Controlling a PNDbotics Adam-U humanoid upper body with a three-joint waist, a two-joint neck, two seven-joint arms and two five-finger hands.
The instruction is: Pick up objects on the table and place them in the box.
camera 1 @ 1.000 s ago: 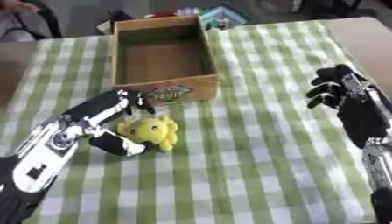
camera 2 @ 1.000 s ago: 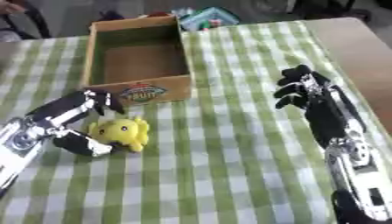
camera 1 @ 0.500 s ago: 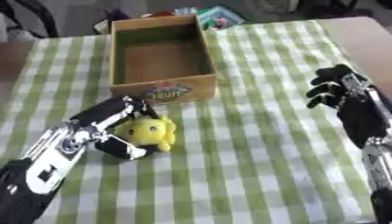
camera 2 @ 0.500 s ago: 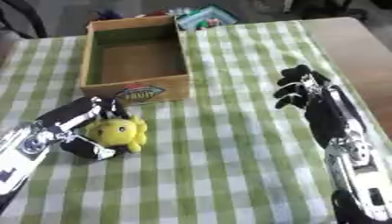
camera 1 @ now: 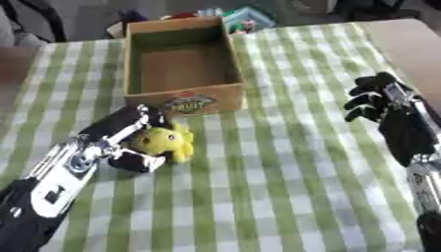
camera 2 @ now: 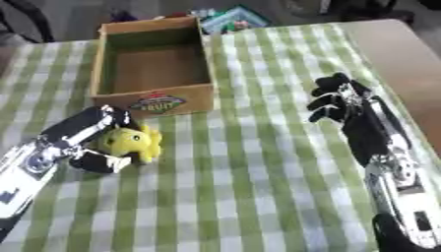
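A yellow plush toy [camera 1: 165,141] with a small face lies on the green checked tablecloth just in front of the cardboard box [camera 1: 182,101]. My left hand [camera 1: 122,134] is curled round the toy's left side, fingers above it and thumb below. The box is open at the top and shows nothing inside; a fruit label marks its near wall. My right hand [camera 1: 374,99] hovers at the right side of the table, fingers curled and holding nothing.
The tablecloth [camera 1: 284,187] covers the table, whose bare brown top [camera 1: 405,39] shows at the far right. Colourful items [camera 1: 243,19] lie beyond the box at the far edge.
The camera stayed still. My left hand has closed further round the yellow toy. The right hand stays where it was.
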